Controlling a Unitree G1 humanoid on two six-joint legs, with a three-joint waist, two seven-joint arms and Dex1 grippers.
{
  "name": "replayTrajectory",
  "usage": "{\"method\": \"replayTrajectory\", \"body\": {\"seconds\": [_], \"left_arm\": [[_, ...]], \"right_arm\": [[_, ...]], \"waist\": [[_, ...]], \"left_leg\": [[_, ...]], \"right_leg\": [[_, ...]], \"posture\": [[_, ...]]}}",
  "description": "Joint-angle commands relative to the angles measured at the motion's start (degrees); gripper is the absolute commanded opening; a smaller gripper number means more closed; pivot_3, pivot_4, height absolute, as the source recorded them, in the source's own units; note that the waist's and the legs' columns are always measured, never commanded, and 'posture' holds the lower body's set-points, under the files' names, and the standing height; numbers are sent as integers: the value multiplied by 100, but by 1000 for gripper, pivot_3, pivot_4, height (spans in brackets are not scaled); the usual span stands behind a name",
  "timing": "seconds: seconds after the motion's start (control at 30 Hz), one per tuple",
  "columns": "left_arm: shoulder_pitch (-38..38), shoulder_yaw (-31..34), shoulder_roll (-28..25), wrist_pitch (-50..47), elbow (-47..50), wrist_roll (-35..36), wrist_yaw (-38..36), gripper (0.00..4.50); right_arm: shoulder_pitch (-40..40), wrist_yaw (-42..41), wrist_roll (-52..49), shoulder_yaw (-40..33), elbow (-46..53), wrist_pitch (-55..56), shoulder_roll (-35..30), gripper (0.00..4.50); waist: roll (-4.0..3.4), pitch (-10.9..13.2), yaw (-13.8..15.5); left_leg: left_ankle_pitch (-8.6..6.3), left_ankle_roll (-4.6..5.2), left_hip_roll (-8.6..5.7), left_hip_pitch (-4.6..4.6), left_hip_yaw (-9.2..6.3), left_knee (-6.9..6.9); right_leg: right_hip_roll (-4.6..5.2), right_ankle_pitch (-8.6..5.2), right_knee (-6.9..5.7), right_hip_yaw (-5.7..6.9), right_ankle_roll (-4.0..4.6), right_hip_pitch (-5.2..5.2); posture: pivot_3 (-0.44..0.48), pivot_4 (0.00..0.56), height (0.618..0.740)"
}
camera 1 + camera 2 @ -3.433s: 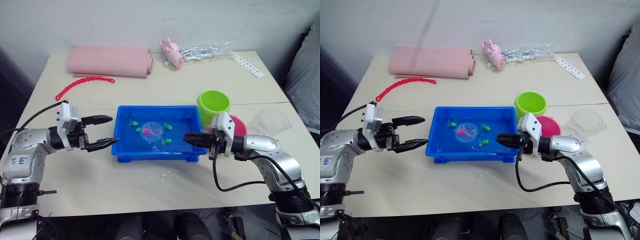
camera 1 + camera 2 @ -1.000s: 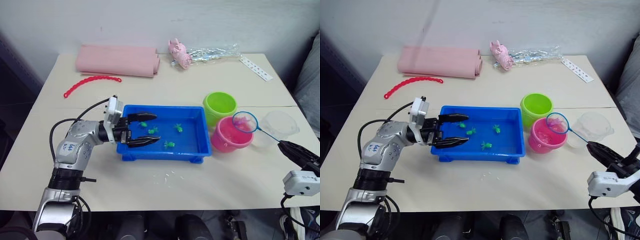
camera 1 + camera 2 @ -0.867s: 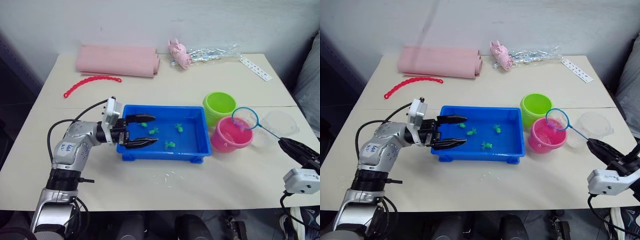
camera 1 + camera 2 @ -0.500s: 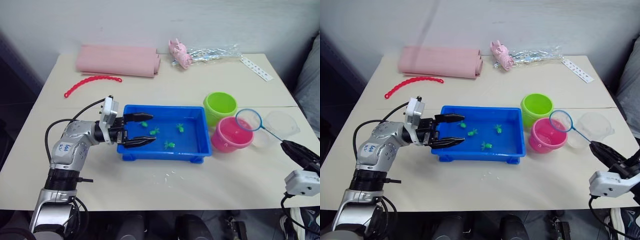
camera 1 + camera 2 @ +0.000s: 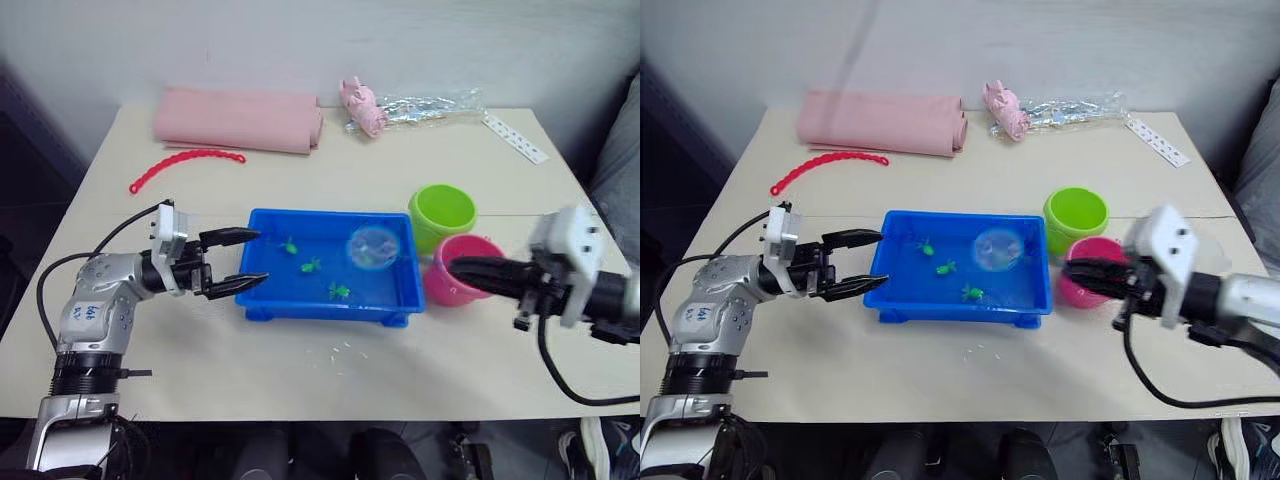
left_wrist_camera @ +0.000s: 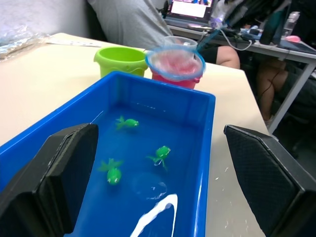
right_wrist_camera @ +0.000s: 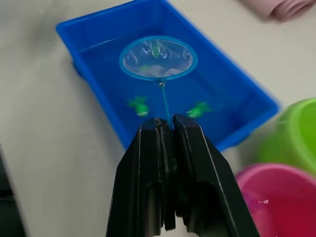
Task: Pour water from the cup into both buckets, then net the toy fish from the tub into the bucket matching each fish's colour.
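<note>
The blue tub sits mid-table with water and four green toy fish in it. My right gripper is shut on the thin handle of the net. The net's blue hoop hangs over the tub's right end, with nothing in it. The green bucket and the pink bucket stand right of the tub, the pink one partly behind my right fingers. The cup is mostly hidden behind my right wrist. My left gripper is open at the tub's left rim, holding nothing.
Along the table's far side lie a rolled pink cloth, a red beaded strip, a pink toy, a clear plastic bag and a white strip. A person sits beyond the table.
My right arm has swung in from the right, carrying the net from beside the pink bucket to over the tub. My left gripper has drawn back from inside the tub to its left rim.
</note>
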State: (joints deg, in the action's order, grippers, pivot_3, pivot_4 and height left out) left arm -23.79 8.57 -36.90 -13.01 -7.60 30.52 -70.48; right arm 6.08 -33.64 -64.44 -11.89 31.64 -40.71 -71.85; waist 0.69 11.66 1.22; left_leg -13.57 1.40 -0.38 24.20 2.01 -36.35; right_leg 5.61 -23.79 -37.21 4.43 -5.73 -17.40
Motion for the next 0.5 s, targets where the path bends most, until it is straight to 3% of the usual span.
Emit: {"method": "replayTrajectory", "body": {"seconds": [0.03,0.27,0.5], "left_arm": [[186,225,-120,120,238,41,48,4462],[465,376,-356,312,217,2,-23,4462],[665,388,-342,153,714,66,251,4462]], "right_arm": [[699,512,-251,567,-318,-1118,126,0],[1984,343,170,1564,-783,-2562,415,0],[2730,1073,980,1667,-1772,-2881,1856,0]], "waist": [[1,0,-10],[0,0,-70],[3,-2,-146]], "left_leg": [[0,1,0,0,0,-3],[0,-1,1,-1,4,8],[0,-2,1,0,8,11]], "right_leg": [[1,0,13,0,0,0],[0,1,14,-2,2,-8],[1,1,11,-5,2,-12]], "posture": [[0,150,740],[0,150,740],[0,150,740]]}}
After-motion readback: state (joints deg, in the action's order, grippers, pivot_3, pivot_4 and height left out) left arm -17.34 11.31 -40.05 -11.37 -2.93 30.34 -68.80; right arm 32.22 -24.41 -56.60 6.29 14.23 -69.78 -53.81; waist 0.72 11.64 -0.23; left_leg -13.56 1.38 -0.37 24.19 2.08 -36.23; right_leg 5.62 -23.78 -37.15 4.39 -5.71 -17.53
